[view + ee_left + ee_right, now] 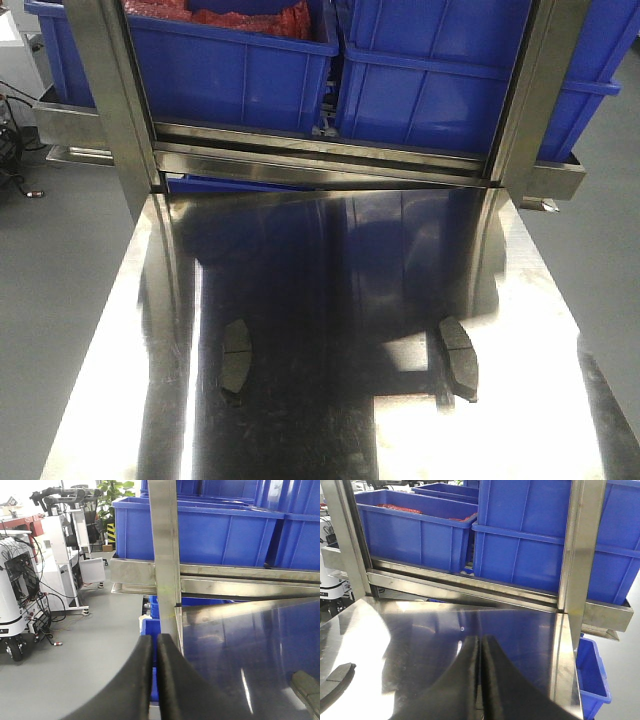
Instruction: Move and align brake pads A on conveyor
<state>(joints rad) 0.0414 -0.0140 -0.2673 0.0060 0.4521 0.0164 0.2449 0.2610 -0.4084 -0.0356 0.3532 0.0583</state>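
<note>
Two brake pads A lie flat on the shiny steel table top: one at the left, one at the right. Both are dark grey, curved, with a groove across the middle. My left gripper is shut with nothing in it, above the table's left edge; a pad shows at its lower right. My right gripper is shut and empty over the table's right part, with a pad far to its left. The conveyor is out of view. Neither gripper appears in the front view.
Blue bins sit on a steel rack shelf behind the table, between two upright steel posts. Another blue bin stands below the table's right edge. A white robot cart with cables is on the floor at left.
</note>
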